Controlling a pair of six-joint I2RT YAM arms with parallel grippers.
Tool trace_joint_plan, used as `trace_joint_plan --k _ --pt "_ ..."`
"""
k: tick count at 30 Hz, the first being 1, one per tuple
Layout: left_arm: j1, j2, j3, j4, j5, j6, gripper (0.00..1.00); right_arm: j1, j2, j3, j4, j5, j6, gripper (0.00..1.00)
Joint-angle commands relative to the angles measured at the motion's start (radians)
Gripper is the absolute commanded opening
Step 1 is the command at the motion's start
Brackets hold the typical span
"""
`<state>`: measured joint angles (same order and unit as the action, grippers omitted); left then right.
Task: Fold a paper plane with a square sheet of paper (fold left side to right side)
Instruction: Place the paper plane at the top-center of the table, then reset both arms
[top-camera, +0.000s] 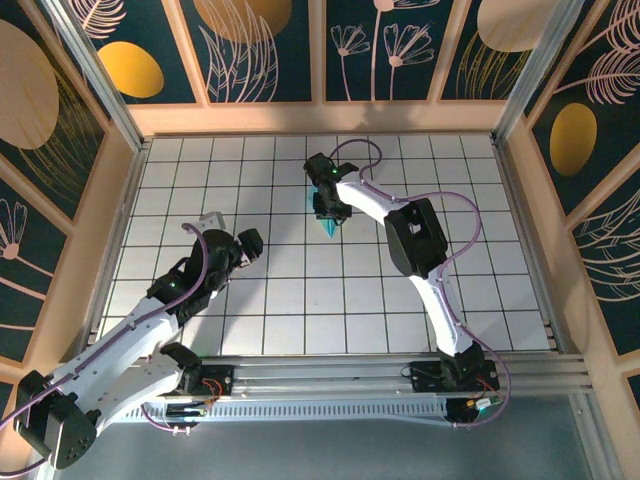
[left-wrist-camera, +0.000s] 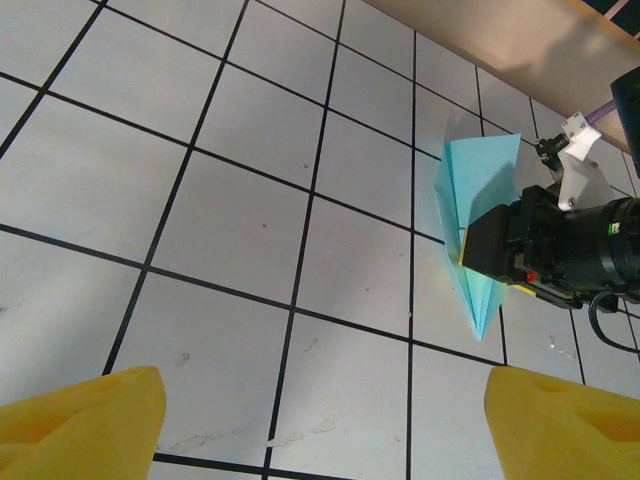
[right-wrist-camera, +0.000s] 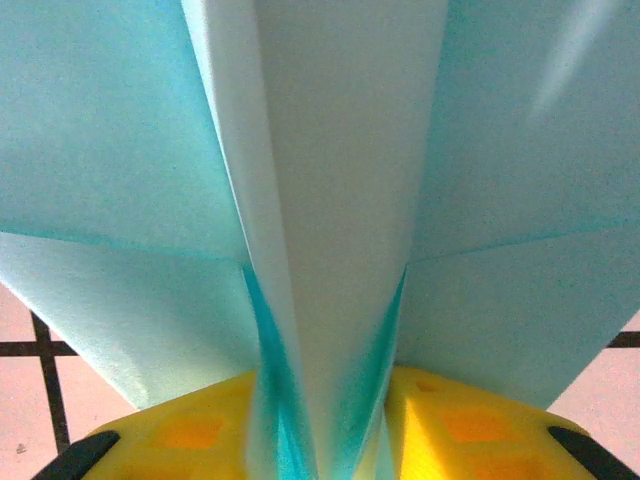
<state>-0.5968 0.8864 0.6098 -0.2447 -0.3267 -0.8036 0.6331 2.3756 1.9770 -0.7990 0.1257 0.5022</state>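
Observation:
The light-cyan paper plane (top-camera: 329, 227) is a narrow pointed dart, its tip aimed toward the near edge. My right gripper (top-camera: 331, 208) is opening around its centre fold at mid-table. In the left wrist view the paper plane (left-wrist-camera: 478, 215) lies flat on the tiles with wings spread, and the right gripper (left-wrist-camera: 492, 243) straddles its fold from the right. In the right wrist view the plane's keel (right-wrist-camera: 335, 230) runs down between the yellow fingers (right-wrist-camera: 470, 430), wings flaring to both sides. My left gripper (top-camera: 248, 246) hovers open left of the plane; its yellow fingertips (left-wrist-camera: 85, 420) are wide apart over bare tiles.
The white grid table (top-camera: 300, 290) is fenced by a wooden rim (top-camera: 320, 117) at the back and aluminium posts at the sides. The right arm's elbow (top-camera: 415, 237) arches over the table's right half. Free tiles lie between the two grippers.

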Motion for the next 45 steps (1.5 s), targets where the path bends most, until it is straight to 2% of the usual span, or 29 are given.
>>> trace_joint_plan --k 1,15,20,23,26,29,35,37,43,45 --pt "0.0 0.003 0.029 -0.024 -0.017 0.014 0.83 0.018 -0.062 0.012 -0.062 0.037 -0.011 0.37" --pt "0.0 0.023 0.055 -0.023 0.003 0.005 0.83 0.039 -0.144 -0.031 -0.061 0.061 -0.018 0.44" --pt "0.007 0.051 0.059 0.005 0.03 -0.011 0.89 0.051 -0.198 -0.041 -0.086 0.09 -0.031 0.49" --pt "0.05 0.076 0.062 0.032 0.085 -0.014 0.91 0.056 -0.268 -0.086 -0.081 0.119 -0.043 0.54" --pt "0.149 0.096 0.054 0.072 0.182 -0.013 0.92 0.054 -0.38 -0.175 -0.026 0.143 -0.066 0.62" --pt "0.233 0.126 0.063 0.094 0.204 0.018 0.92 0.035 -0.511 -0.31 0.063 0.166 -0.098 0.68" --pt "0.396 0.224 0.094 0.15 0.216 0.072 0.95 -0.08 -0.792 -0.648 0.274 0.17 -0.163 0.77" --pt "0.432 0.249 0.093 0.184 0.19 0.08 0.95 -0.159 -0.89 -0.768 0.362 0.139 -0.182 0.82" --pt "0.448 0.272 0.067 0.288 0.026 0.12 0.99 -0.35 -1.137 -1.077 0.643 0.089 -0.261 0.99" --pt "0.448 0.266 0.051 0.324 -0.017 0.135 0.99 -0.414 -1.185 -1.158 0.733 0.071 -0.286 0.99"
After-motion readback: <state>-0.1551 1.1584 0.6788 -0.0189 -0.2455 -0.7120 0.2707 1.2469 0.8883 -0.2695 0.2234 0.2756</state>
